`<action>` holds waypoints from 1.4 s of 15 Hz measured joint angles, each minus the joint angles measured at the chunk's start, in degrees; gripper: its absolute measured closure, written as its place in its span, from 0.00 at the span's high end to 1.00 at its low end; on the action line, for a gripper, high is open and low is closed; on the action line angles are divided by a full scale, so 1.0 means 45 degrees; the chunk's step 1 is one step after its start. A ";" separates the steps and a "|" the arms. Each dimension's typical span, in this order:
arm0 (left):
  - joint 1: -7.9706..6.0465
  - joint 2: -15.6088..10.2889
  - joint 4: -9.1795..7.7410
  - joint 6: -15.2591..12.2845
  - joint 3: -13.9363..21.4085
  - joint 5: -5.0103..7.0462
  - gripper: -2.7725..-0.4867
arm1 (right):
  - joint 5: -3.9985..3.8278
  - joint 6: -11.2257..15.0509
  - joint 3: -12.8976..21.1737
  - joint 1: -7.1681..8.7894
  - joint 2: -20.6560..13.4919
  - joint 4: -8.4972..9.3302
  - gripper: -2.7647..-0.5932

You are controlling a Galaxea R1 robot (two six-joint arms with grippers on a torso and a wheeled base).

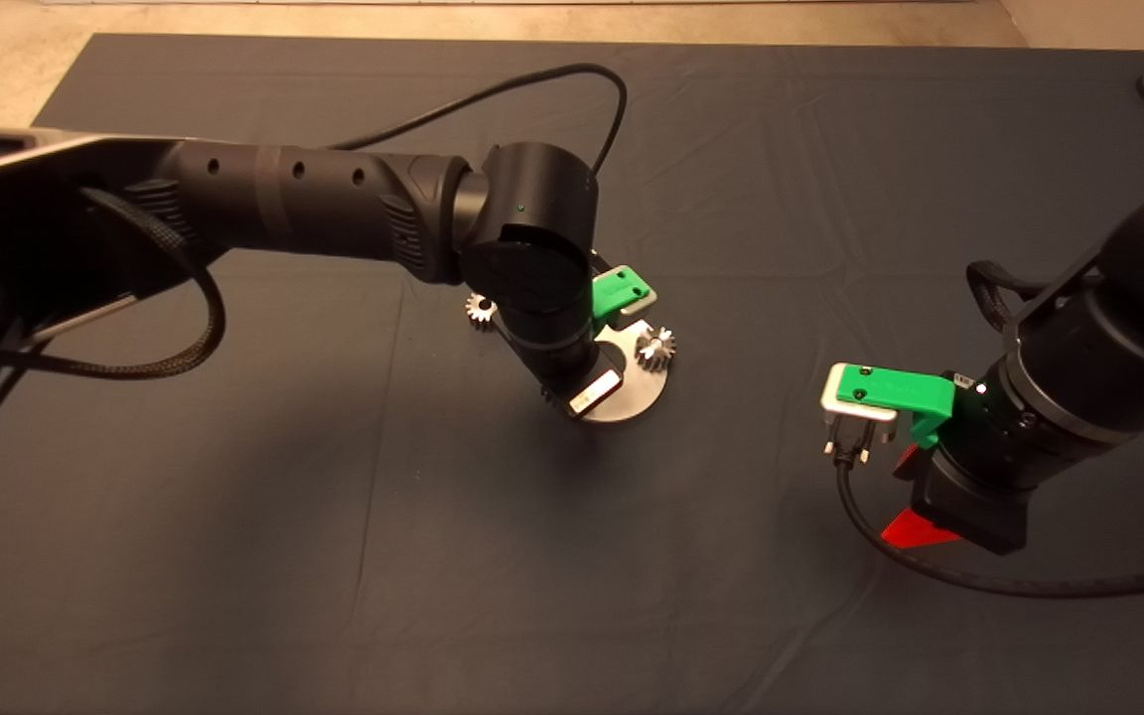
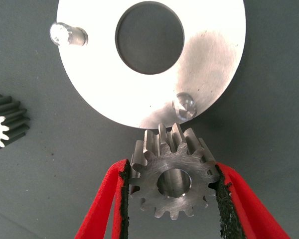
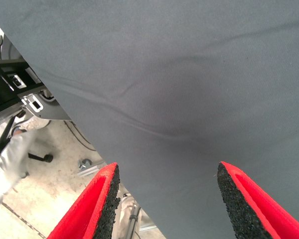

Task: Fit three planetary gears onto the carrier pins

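Brushed metal gear point(image 2: 173, 181), matt cloth mat point(image 1: 334, 546)

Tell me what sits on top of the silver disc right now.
On the silver disc, one gear sits at its edge, and two bare pins stand in the left wrist view. The left arm covers part of it. The left claw holds another gear.

Around the disc point(image 2: 209, 55) the mat point(image 1: 334, 556) lies open on most sides, but the left gripper point(image 2: 172, 199), clamped on a gear point(image 2: 172, 181), crowds its near edge beside a bare pin point(image 2: 184, 105), a mounted gear point(image 1: 654, 347) blocks its right rim, and a loose gear point(image 1: 480, 307) lies just off its left side.
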 joint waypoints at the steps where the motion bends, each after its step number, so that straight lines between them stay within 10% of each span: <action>1: 0.0003 0.0061 -0.0005 -0.0021 -0.0049 0.0005 0.19 | 0.0006 0.0005 -0.0018 0.0053 0.0045 0.0000 0.39; 21: 0.0003 0.0934 0.0019 -0.0233 -0.1143 0.0005 0.19 | -0.0007 -0.0049 -0.0105 0.0821 0.0145 0.0005 0.39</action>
